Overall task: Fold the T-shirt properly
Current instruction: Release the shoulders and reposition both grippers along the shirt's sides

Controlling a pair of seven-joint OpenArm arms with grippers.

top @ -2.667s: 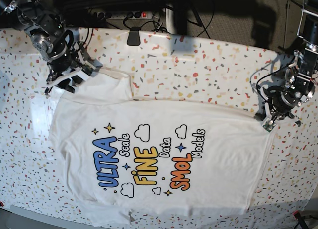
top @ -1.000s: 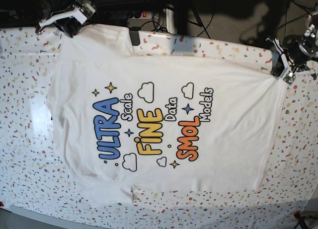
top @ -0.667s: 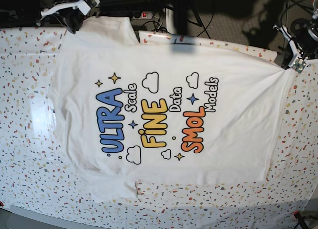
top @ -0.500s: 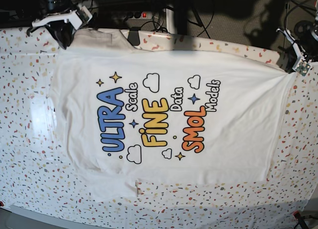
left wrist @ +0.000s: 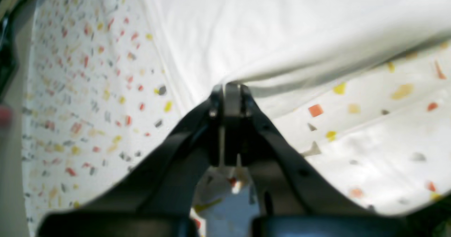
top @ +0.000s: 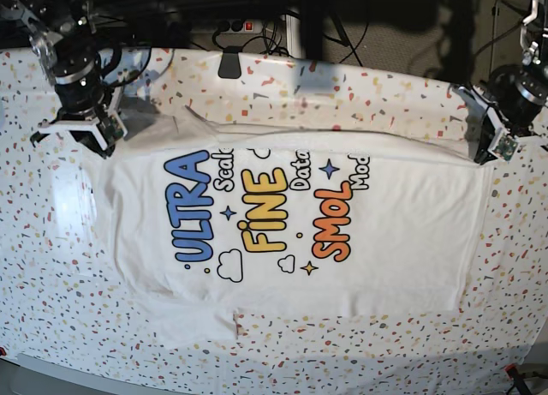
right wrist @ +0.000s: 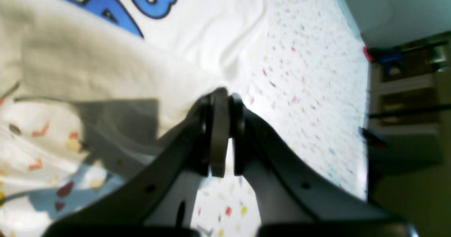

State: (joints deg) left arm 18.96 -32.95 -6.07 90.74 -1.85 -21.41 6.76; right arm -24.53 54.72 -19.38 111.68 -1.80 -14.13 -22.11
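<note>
Soft white T-shirt (top: 300,232) spread print-up on the speckled table cover (top: 282,91), far edge folded over the lettering tops. Left gripper (left wrist: 227,89) pinched tight on the far right corner hem; right gripper (right wrist: 220,96) likewise clamped on cloth, far left

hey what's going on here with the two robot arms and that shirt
Two robot arms are folding a large white short-sleeved T-shirt with a blue, yellow and orange print, spread print-up on a speckled white table cover. The left gripper is shut on the shirt's far corner at one end, and the right gripper is shut on the far edge at the other end. That far edge is doubled over toward the near side, hiding the top of the lettering. The rest lies flat.
</note>
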